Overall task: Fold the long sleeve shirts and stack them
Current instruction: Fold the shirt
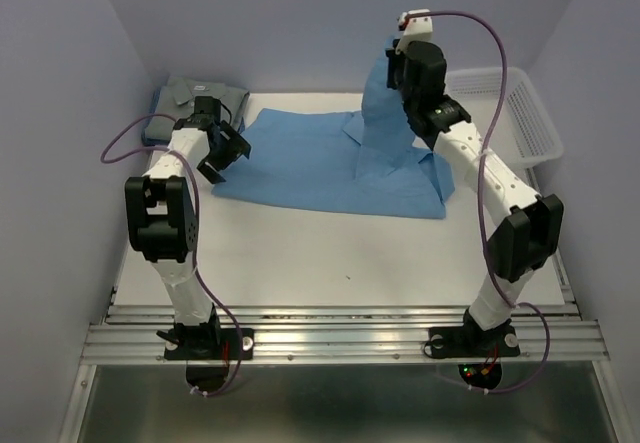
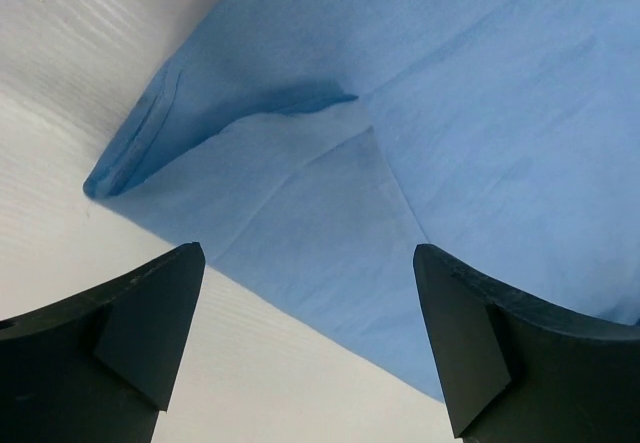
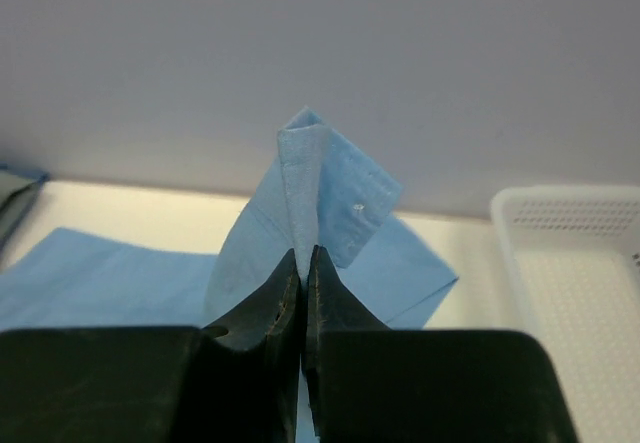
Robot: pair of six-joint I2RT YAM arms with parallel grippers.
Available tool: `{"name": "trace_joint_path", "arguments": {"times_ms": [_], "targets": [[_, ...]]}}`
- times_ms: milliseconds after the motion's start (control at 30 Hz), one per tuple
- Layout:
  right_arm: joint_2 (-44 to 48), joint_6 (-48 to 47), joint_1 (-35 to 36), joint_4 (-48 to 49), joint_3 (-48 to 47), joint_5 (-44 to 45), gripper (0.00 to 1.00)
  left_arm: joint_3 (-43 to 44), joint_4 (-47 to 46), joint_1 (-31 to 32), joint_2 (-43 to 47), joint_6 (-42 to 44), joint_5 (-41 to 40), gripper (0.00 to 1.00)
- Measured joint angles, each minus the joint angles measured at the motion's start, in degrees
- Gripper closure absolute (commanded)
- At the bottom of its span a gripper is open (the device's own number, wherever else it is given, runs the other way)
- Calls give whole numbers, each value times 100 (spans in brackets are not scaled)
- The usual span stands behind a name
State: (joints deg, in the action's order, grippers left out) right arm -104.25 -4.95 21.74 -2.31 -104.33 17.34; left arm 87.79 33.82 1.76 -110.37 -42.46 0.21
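Blue cloth shirt (image 1: 300, 158), tented, tight between right gripper (image 3: 303, 259) jaws; left gripper (image 2: 308, 255) jaws apart.

The near half of the counter (image 1: 330, 258) lies open, while the far half is taken by the light blue shirt (image 1: 300, 163), peaked high at right, the grey shirt (image 1: 185, 91) far left and the white basket (image 1: 535, 123) far right.

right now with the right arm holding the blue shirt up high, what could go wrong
1. The right gripper pinches only a thin fold of the light blue shirt, raised high; it might slip free and land crumpled.
2. The left gripper stands open over the shirt's folded left edge, pinning nothing, so a pull from the right arm could drag the shirt and undo that fold.
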Motion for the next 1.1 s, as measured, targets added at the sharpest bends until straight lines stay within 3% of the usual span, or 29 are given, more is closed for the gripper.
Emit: {"name": "trace_joint_path", "arguments": {"times_ms": [67,200,500,800,1100], "targets": [[361,361,535,-186,291,503,99,-138,-11,0,245,2,37,1],[730,1462,1397,-433,656,682,99,-407,-50,0,804,28,122,1],[739,3412,2124,-212,1727,634,99,-951,-81,-7,1491,166,136,1],[175,4166,2994,1067,2269,1143,99,-1545,-13,-267,2072,221,162,1],[-975,4229,3309,2433,1871,2168,99,-1926,-35,-470,2579,310,168,1]]}}
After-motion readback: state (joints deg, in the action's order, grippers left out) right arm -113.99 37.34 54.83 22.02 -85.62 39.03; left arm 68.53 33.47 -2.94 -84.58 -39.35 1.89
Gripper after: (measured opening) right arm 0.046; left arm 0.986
